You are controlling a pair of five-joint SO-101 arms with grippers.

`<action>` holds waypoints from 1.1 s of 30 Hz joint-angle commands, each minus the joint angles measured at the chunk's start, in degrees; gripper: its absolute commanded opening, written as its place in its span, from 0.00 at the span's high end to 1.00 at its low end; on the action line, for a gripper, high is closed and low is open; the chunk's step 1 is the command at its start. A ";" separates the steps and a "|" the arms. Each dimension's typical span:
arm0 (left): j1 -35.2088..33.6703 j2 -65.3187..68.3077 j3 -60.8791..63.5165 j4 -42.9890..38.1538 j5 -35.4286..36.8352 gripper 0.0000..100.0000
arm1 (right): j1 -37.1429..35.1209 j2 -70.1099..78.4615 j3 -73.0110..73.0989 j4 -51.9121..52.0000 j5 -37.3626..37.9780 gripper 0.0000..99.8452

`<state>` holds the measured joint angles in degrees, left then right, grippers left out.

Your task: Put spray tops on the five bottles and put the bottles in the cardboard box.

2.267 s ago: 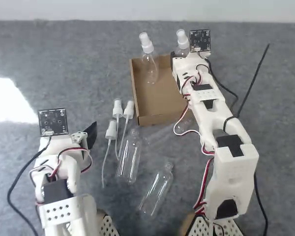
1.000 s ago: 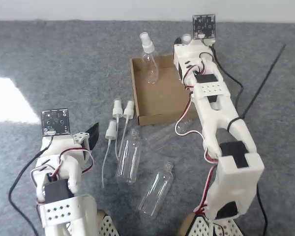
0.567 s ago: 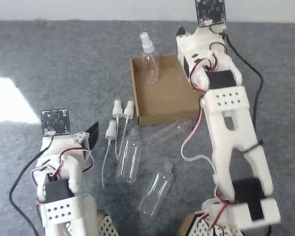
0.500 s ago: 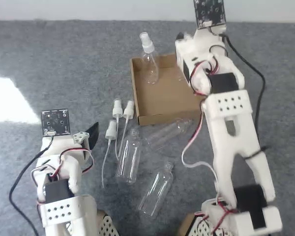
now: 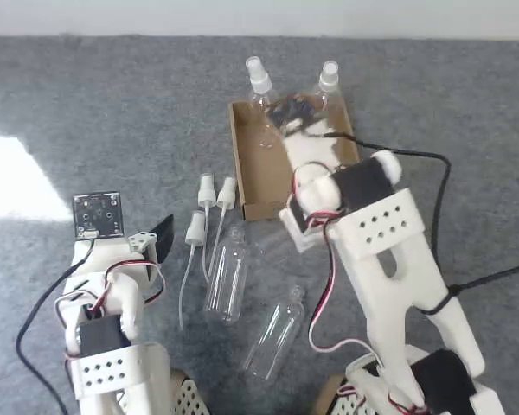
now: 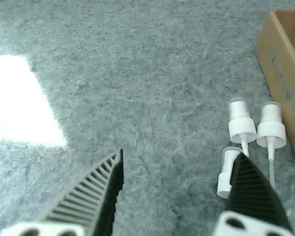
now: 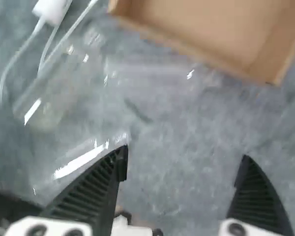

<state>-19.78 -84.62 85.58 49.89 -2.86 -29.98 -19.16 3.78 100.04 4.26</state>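
Note:
The cardboard box lies at the table's middle back. Two clear bottles with spray tops stand at its far end, one on the left and one on the right. Three loose spray tops lie left of the box, also seen past my open left gripper as white spray tops. Three topless bottles lie nearer. My right arm stretches over the box's near right corner. My right gripper hangs open above the carpet, between the box and a lying bottle.
My left gripper rests low at the front left, apart from the tops. A bright patch of light falls on the grey carpet at the left. A black cable runs right of the box.
My right gripper has let go of the second topped bottle, which now stands in the box. The right arm has pulled back toward the lying bottles. The left arm has not moved.

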 commanded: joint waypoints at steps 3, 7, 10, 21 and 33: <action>0.09 -0.62 -0.48 -1.58 -0.18 0.68 | -4.00 -6.64 14.77 -5.32 2.73 0.87; 0.09 -0.62 -0.40 -1.58 -0.18 0.68 | -4.97 -14.37 24.09 -11.74 5.36 0.89; 0.26 -0.62 0.04 -2.02 -0.35 0.68 | -6.46 -20.09 30.86 -13.85 5.54 0.87; 0.09 -0.62 1.71 -5.45 -0.44 0.68 | -9.98 -28.70 45.27 -24.48 -14.07 0.75; 0.09 -0.62 1.71 -5.54 -0.44 0.68 | -22.90 -28.70 55.21 -36.44 -42.20 0.68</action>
<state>-19.78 -84.62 87.96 45.93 -2.86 -50.99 -46.24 58.02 66.90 -35.38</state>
